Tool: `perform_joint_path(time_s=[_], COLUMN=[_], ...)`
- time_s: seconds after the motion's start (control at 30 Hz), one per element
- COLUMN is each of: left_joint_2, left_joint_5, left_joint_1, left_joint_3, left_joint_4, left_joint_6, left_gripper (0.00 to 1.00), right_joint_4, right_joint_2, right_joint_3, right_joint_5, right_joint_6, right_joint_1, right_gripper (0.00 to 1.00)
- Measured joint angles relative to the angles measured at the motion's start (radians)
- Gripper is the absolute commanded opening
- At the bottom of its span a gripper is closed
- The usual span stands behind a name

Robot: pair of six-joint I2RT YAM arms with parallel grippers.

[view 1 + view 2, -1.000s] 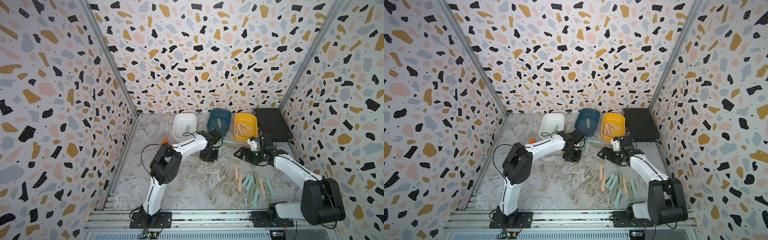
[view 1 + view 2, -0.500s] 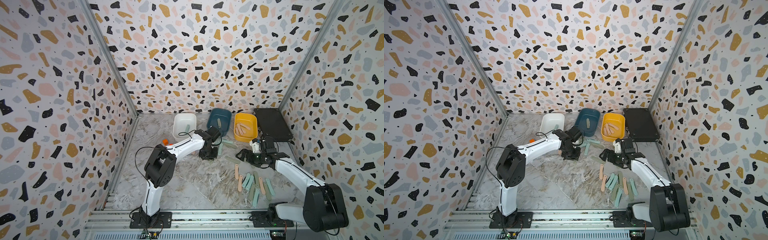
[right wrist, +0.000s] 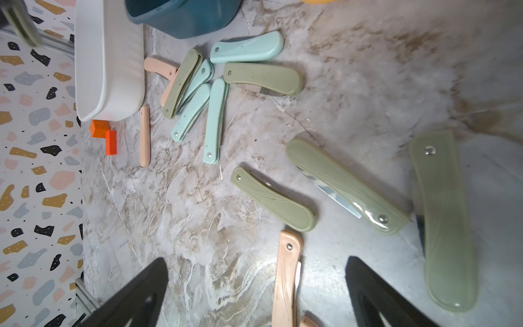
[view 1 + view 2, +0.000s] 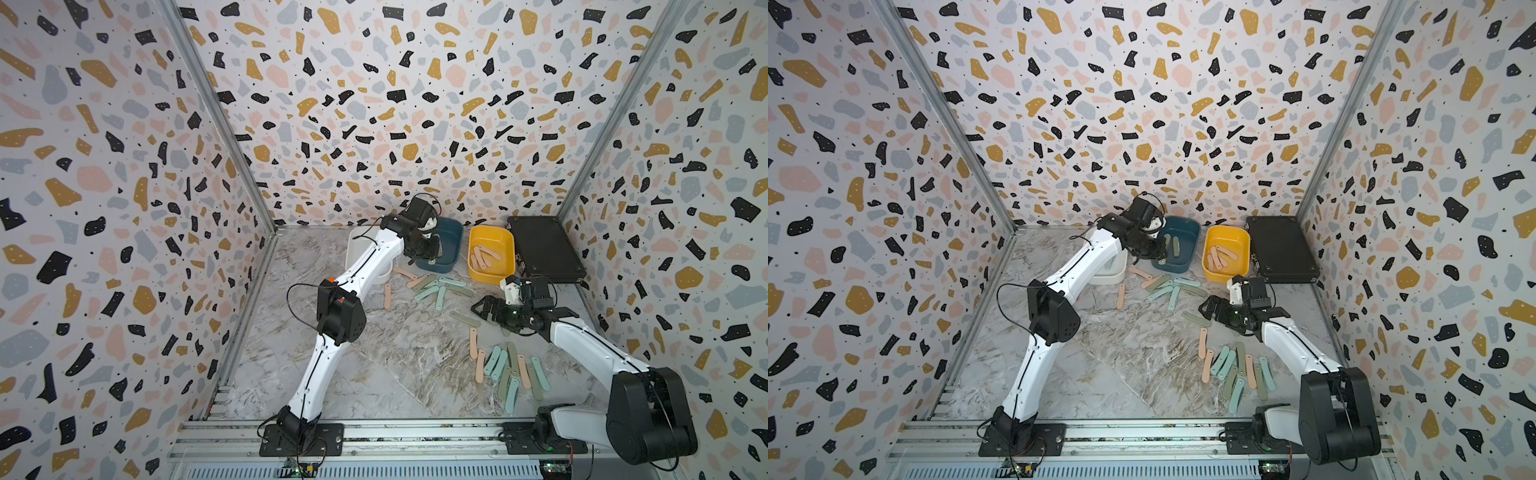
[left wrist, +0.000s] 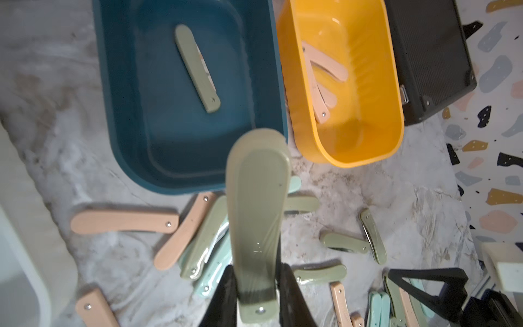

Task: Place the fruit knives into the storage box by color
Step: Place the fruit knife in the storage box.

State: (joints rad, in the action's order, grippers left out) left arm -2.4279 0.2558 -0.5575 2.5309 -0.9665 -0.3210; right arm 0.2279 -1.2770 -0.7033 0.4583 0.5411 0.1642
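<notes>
My left gripper (image 4: 430, 249) (image 5: 256, 271) is shut on a sage green fruit knife (image 5: 257, 212), held over the near rim of the dark teal storage box (image 4: 453, 239) (image 5: 135, 113). Another green knife (image 5: 196, 68) lies inside that box. The yellow box (image 4: 490, 280) holds peach knives (image 4: 482, 255). The left arm partly hides the white box (image 4: 353, 253). My right gripper (image 4: 484, 307) (image 3: 256, 260) is open low over the table, beside a green knife (image 4: 464, 319). A peach knife (image 3: 285, 280) lies on the table between its fingers in the right wrist view.
Loose knives lie in a cluster before the boxes (image 4: 432, 286) and in another at the front right (image 4: 507, 370). A flat black case (image 4: 544, 249) sits at the back right. Two orange blocks (image 3: 103, 133) rest by the white box. Patterned walls close three sides.
My left gripper has risen from the knife cluster and moved back to the teal box, carrying the green knife. The right gripper has barely shifted and stays open.
</notes>
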Motion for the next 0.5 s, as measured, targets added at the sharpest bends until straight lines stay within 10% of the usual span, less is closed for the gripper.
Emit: perform_joint_path(time_s=[0.5], left_joint_2=[-0.212], left_joint_5=[0.036], left_joint_1=[0.057], left_joint_3=[0.072], left_joint_4=[0.327], left_joint_6=[-0.024], left_gripper=[0.00], right_joint_4=[-0.060], right_joint_2=[0.000], right_joint_3=[0.029], right_joint_5=[0.047], right_joint_6=[0.031], right_joint_1=[0.000], right_gripper=[1.00])
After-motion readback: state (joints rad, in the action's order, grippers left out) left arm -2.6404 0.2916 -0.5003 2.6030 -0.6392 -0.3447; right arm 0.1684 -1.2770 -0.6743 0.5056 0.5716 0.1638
